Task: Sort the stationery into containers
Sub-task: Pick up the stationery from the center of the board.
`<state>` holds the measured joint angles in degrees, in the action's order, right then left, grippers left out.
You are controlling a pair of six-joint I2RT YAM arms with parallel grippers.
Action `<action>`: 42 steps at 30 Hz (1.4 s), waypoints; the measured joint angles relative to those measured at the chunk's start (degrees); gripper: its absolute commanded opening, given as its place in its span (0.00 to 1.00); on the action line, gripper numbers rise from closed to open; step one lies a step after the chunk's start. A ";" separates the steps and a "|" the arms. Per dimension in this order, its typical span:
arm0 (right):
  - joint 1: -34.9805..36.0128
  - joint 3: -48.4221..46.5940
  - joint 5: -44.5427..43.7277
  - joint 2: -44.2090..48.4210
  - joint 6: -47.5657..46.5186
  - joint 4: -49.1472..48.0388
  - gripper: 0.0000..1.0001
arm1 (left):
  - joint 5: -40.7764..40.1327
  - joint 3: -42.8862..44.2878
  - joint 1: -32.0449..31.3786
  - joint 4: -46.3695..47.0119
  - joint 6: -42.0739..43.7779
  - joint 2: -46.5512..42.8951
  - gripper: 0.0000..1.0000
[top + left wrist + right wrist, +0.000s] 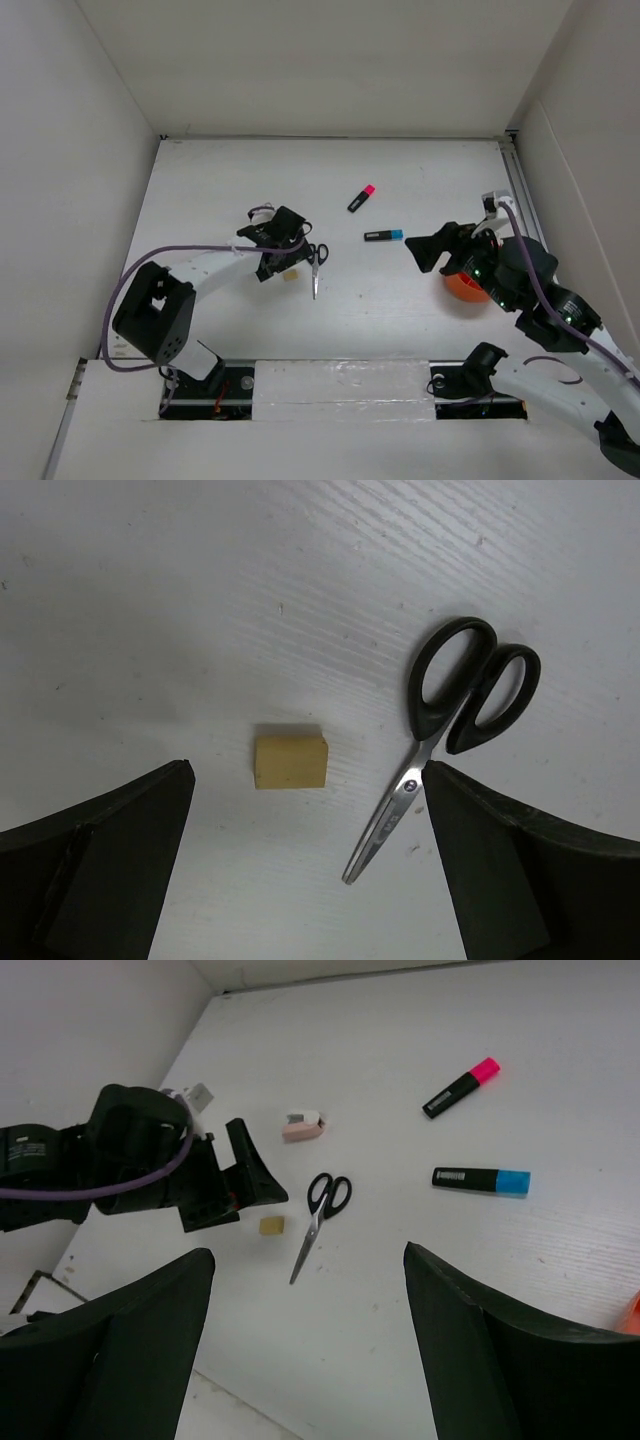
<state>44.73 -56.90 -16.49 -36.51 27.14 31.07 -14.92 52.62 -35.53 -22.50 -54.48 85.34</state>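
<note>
- Stationery lies scattered on the white table (400,320), none of it visibly in the container.
- Black-handled scissors (314,265) sit left of centre, closed, with the handles toward the far side and the tips pointing near.
- The small yellow eraser (290,758) lies flat just left of the scissors, close to them but not touching.
- The left gripper (307,770) hangs over this eraser with its jaws spread wide. One finger stands to each side of the eraser and neither touches it. It hangs low above the table.
- The pink-white eraser (302,1126) rests far and left of the scissors handles, close beside the left arm.
- The pink-capped marker (361,198) lies far of centre, at a slant with its cap toward the far right.
- The blue-capped marker (384,236) lies nearer and a little right of it, well apart, with its cap pointing right.
- The orange tub (465,287) stands on the right side of the table, mostly hidden under the right arm; its inside does not show.
- The right gripper (425,250) hovers just left of the tub with its jaws apart and nothing between them. It points toward the blue-capped marker.
</note>
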 measured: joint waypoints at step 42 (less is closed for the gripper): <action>0.00 2.43 3.45 6.97 -0.28 1.27 0.82 | -2.38 4.87 -1.31 -5.44 -1.46 11.43 0.49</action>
<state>44.73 -54.48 -13.04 -29.54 26.85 32.34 -17.30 57.49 -36.84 -27.94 -55.94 96.77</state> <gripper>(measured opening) 0.822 0.528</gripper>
